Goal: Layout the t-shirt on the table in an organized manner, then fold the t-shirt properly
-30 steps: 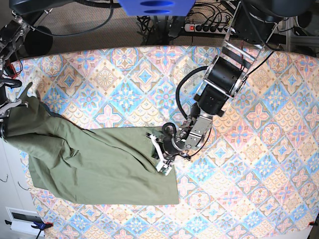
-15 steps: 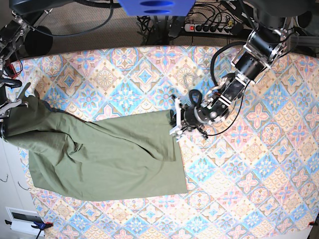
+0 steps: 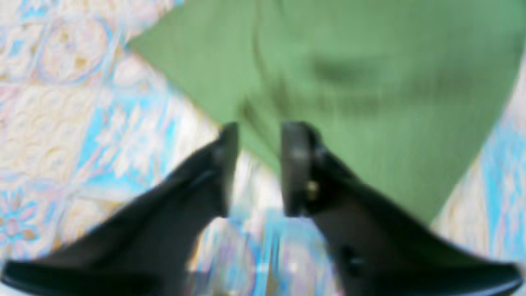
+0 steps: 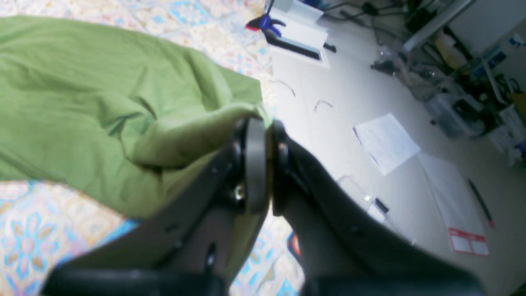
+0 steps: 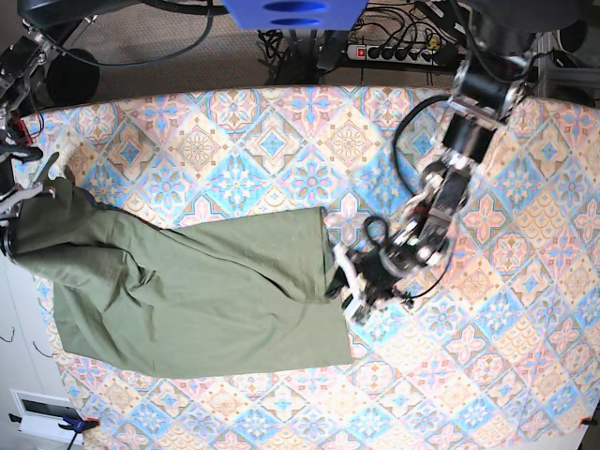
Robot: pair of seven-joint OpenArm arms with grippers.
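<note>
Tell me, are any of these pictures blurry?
Left wrist view: smeared throughout, the t-shirt and left gripper both soft. Right wrist view: sharper on the shirt folds, hazy on the floor clutter. Base view: crisp, table pattern clear.

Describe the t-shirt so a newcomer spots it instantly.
Start from the table with its pastel diamond-tile pattern. Its near-left part, in the base view, is covered by the t-shirt. It is the only plain olive-green, wrinkled cloth on the patterned surface.

Bright even light, soft shadows; left wrist view motion-blurred throughout, right wrist view's near foreground soft.
</note>
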